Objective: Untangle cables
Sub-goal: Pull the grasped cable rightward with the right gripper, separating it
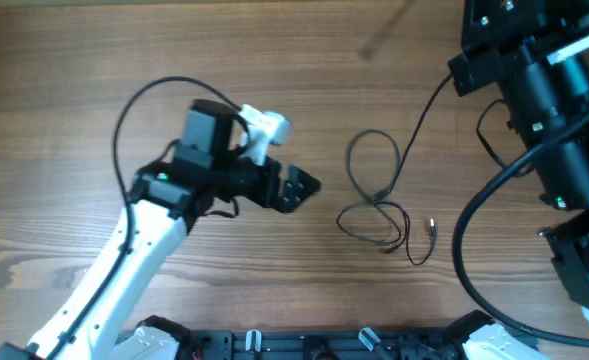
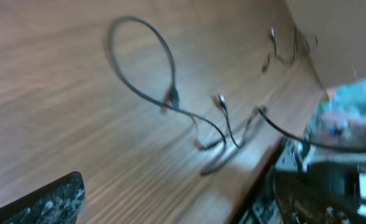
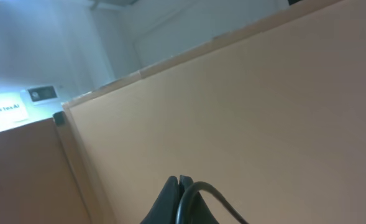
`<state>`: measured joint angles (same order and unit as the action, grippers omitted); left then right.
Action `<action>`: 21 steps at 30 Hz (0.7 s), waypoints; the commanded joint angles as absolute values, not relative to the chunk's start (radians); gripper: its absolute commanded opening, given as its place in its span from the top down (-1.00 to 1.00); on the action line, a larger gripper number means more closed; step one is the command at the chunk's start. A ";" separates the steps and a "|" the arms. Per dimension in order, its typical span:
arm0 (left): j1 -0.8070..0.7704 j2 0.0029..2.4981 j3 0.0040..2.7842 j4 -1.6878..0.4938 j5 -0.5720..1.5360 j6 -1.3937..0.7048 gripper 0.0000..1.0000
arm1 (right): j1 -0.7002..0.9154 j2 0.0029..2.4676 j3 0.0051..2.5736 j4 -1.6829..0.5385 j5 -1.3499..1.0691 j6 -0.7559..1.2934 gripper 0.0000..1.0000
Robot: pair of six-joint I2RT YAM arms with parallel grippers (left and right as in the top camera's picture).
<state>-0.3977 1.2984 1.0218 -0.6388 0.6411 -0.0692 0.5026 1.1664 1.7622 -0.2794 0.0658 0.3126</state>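
- The cables (image 1: 379, 200) are seen lying right of centre on the wooden worktop (image 1: 74, 60), as one open loop above a small tangle of crossing strands with little plug ends.
- One thin strand (image 1: 422, 120) is seen running from the tangle up toward the upper right, where it meets the black right arm (image 1: 544, 90).
- Right jaws are seen clenched in the right wrist view, and a thin black cord (image 3: 201, 186) comes out between the closed tips at the bottom edge. It is taken to be that strand.
- Left jaws are spread wide and hold nothing. They sit at the end of the white left arm (image 1: 124, 260), left of the tangle and apart from it.
- In the left wrist view two speckled dark fingers are shown, cut off at the lower left and lower right.
- A thick black hose (image 1: 469, 240) curves down from the right arm just right of the tangle. Whether a plug end is touched by it cannot be told.
- A black rail (image 1: 304, 345) runs along the bottom edge, below the tangle.
- Most of the right wrist view is filled by a beige panel (image 3: 263, 112), and the worktop is not shown there.
- The left wrist view is motion-blurred, so plug types cannot be made out.
- The right arm is cropped by the top and right edges, and its jaws cannot be picked out overhead.
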 commanded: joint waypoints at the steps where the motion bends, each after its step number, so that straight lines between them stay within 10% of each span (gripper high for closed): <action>1: -0.460 1.308 1.015 -0.574 0.589 -0.029 -1.00 | 0.502 1.120 1.781 -0.295 0.155 0.283 0.91; 11: -0.732 1.589 1.014 -0.458 0.579 0.348 -0.88 | 0.502 1.032 1.781 -0.364 0.304 0.236 0.91; 13: -0.751 1.620 1.014 -0.371 0.578 0.334 -0.39 | 0.502 1.030 1.781 -0.373 0.323 0.235 0.91; 15: -0.750 1.624 1.014 -0.315 0.574 0.279 0.84 | 0.502 1.030 1.781 -0.388 0.356 0.235 0.91; 21: -0.673 1.624 1.014 -0.357 -0.064 -0.296 0.92 | 0.502 1.027 1.781 -0.405 0.490 0.208 0.91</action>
